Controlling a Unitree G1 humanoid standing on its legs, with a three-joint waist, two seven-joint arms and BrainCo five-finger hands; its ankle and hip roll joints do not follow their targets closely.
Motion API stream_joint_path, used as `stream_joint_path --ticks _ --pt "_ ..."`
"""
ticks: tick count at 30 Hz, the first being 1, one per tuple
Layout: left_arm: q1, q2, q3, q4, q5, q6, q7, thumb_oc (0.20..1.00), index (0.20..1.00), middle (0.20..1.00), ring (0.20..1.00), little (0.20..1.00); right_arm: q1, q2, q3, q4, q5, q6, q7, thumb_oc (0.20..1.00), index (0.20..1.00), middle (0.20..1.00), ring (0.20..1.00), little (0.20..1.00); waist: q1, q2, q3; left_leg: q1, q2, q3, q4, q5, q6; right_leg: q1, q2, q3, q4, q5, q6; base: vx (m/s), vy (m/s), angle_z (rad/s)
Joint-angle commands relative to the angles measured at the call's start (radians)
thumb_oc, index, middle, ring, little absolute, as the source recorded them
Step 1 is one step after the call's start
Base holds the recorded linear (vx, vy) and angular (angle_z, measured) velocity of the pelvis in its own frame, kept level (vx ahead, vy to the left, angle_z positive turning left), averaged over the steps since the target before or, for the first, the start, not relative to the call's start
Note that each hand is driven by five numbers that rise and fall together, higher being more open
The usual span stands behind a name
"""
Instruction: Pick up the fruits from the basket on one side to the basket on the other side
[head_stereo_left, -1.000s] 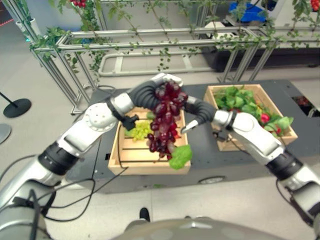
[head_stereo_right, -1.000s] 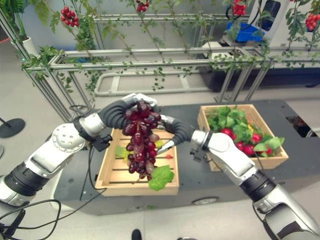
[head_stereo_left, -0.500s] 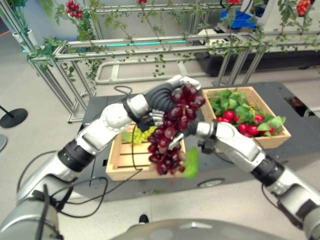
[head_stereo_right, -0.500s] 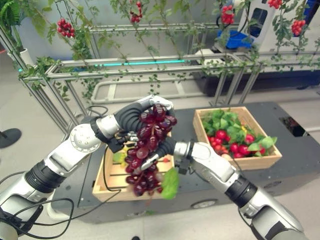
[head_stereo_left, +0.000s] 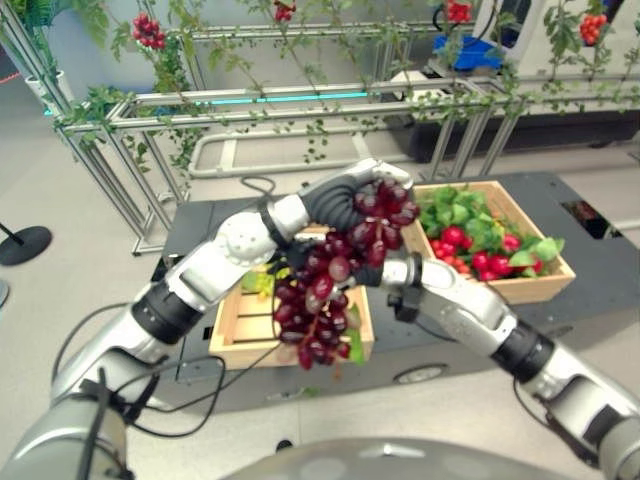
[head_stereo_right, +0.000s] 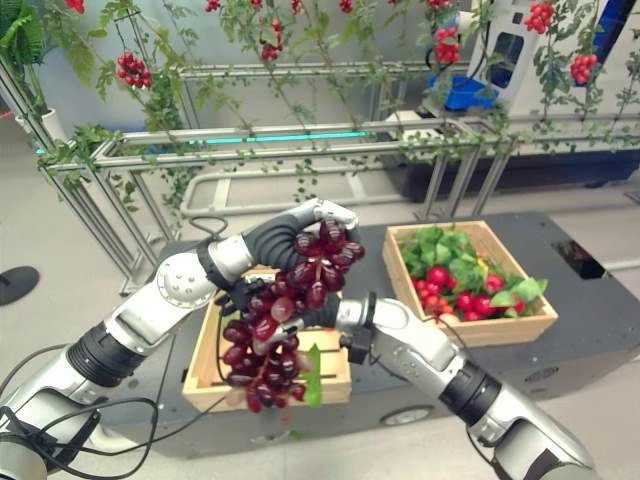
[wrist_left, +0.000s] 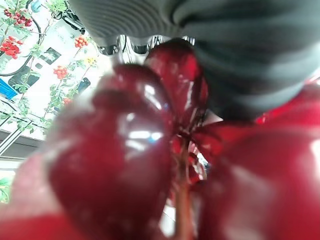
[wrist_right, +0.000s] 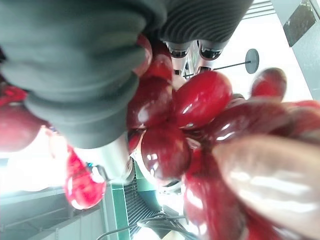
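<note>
Red grape bunch (head_stereo_right: 285, 310) hanging from left hand (head_stereo_right: 325, 215), above left basket (head_stereo_right: 205, 365)

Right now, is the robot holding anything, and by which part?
The bunch of dark red grapes, held at its top by the left hand; the right hand is against its middle, fingers hidden.

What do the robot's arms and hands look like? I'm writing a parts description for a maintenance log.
Both arms are glossy silver-grey shells with black bands at the joints and a round disc with small holes at the left elbow. A dark ribbed cover wraps each wrist and the back of the left hand and right hand. Its silver finger bases show beyond.
</note>
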Motion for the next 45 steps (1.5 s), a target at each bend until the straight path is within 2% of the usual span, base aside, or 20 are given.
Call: stream_joint_path --ticks 1,16,18,19,20,21,29,36,39,43,45 --pt "-0.080 -0.070 0.085 0.071 -0.014 -0.052 0.054 0.200 0.200 0.200 0.200 0.200 -0.053 0.126 -0.012 -0.075 0.050 -0.062 -0.004 0.200 0.200 0.200 0.200 0.200 -0.018 -0.046 0.012 0.111 -0.080 0.023 0.015 -0.179 0.016 -0.004 -0.001 -0.001 -0.045 0.044 0.104 0.00 0.000 0.00" --pt "-0.034 -0.087 0.131 0.093 0.015 -0.045 0.092 0.200 0.200 0.200 0.200 0.200 0.004 0.157 -0.062 -0.076 0.072 -0.092 -0.035 0.200 0.200 0.200 0.200 0.200 -0.025 -0.038 0.012 0.110 -0.084 0.021 0.027 -0.190 0.020 -0.005 -0.010 -0.004 -0.039 0.044 0.106 0.00 0.003 0.00" --pt "-0.030 -0.087 0.138 0.097 0.017 -0.046 0.097 0.304 0.304 0.304 0.304 0.304 0.013 0.155 -0.070 -0.080 0.070 -0.094 -0.035 0.200 0.200 0.200 0.200 0.200 -0.025 -0.037 0.013 0.111 -0.085 0.023 0.029 -0.192 0.021 -0.006 -0.012 -0.002 -0.037 0.045 0.107 -0.01 0.023 0.00" --pt "-0.025 -0.089 0.141 0.102 0.017 -0.044 0.096 0.445 0.445 0.445 0.445 0.445 0.022 0.149 -0.078 -0.085 0.068 -0.096 -0.035 0.200 0.200 0.200 0.200 0.200 -0.026 -0.037 0.012 0.111 -0.086 0.024 0.033 -0.195 0.023 -0.007 -0.014 0.000 -0.034 0.045 0.109 0.00 0.000 0.00" --pt "-0.025 -0.090 0.141 0.102 0.017 -0.044 0.096 0.467 0.467 0.467 0.467 0.467 0.023 0.149 -0.079 -0.085 0.067 -0.096 -0.035 0.200 0.200 0.200 0.200 0.200 -0.026 -0.037 0.012 0.110 -0.086 0.025 0.033 -0.195 0.023 -0.008 -0.014 0.000 -0.033 0.045 0.109 -0.02 0.054 -0.01" --pt "-0.027 -0.088 0.140 0.107 0.016 -0.042 0.095 1.000 1.000 1.000 1.000 1.000 0.029 0.145 -0.086 -0.087 0.066 -0.098 -0.034 0.200 0.200 0.200 0.200 0.200 -0.027 -0.036 0.012 0.109 -0.088 0.026 0.036 -0.197 0.024 -0.009 -0.017 0.001 -0.031 0.045 0.110 0.00 0.000 0.00" --pt "0.026 -0.065 0.207 0.125 -0.013 -0.045 0.108 1.000 1.000 1.000 1.000 1.000 0.101 0.102 -0.173 -0.117 0.065 -0.119 -0.037 0.200 0.200 0.200 0.200 0.200 -0.034 -0.035 0.007 0.105 -0.097 0.037 0.046 -0.207 0.030 -0.017 -0.024 0.013 -0.023 0.053 0.119 -0.02 0.055 -0.04" --pt "0.146 -0.014 0.337 0.131 -0.090 -0.048 0.112 1.000 1.000 1.000 1.000 1.000 0.282 0.026 -0.433 -0.107 0.053 -0.178 -0.078 0.200 0.200 0.200 0.200 0.200 -0.054 -0.033 0.007 0.095 -0.107 0.052 0.049 -0.210 0.040 -0.045 -0.037 0.033 -0.001 0.069 0.135 -0.03 0.076 -0.10" --pt "0.189 0.003 0.388 0.135 -0.122 -0.051 0.116 1.000 1.000 1.000 1.000 1.000 0.363 0.025 -0.547 -0.103 0.038 -0.208 -0.110 0.200 0.200 0.200 0.200 0.200 -0.070 -0.033 0.012 0.098 -0.113 0.055 0.035 -0.206 0.044 -0.057 -0.042 0.041 0.008 0.074 0.142 -0.04 0.087 -0.05" --pt "0.229 -0.003 0.435 0.127 -0.143 -0.053 0.126 1.000 1.000 1.000 1.000 1.000 0.411 0.032 -0.620 -0.103 0.017 -0.222 -0.135 0.200 0.200 0.200 0.200 0.200 -0.085 -0.034 0.029 0.095 -0.113 0.079 0.028 -0.198 0.046 -0.092 -0.045 0.051 0.027 0.100 0.152 -0.08 0.037 -0.16" --pt "0.250 0.003 0.471 0.112 -0.139 -0.056 0.137 1.000 1.000 1.000 1.000 1.000 0.394 0.047 -0.629 -0.104 0.012 -0.224 -0.139 0.200 0.200 0.200 0.200 0.200 -0.071 -0.033 0.052 0.078 -0.098 0.130 0.044 -0.192 0.040 -0.125 -0.065 -0.018 0.043 0.122 0.164 -0.21 -0.007 -0.33"
